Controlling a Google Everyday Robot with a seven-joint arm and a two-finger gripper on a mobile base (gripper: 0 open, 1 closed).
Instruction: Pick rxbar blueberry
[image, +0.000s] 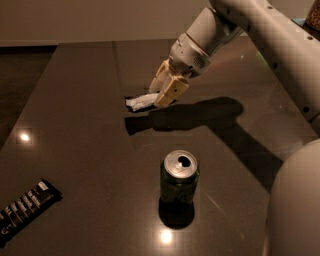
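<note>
Hand (159, 99) grips the rxbar blueberry (140, 103) just above the table (75, 130).

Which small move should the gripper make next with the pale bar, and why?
Probably a short lift straight up. The gripper seems closed on the right end of the rxbar blueberry, and the bar's shadow lies apart from it on the table, so the bar looks just off the surface. A small rise would test the grip.
</note>
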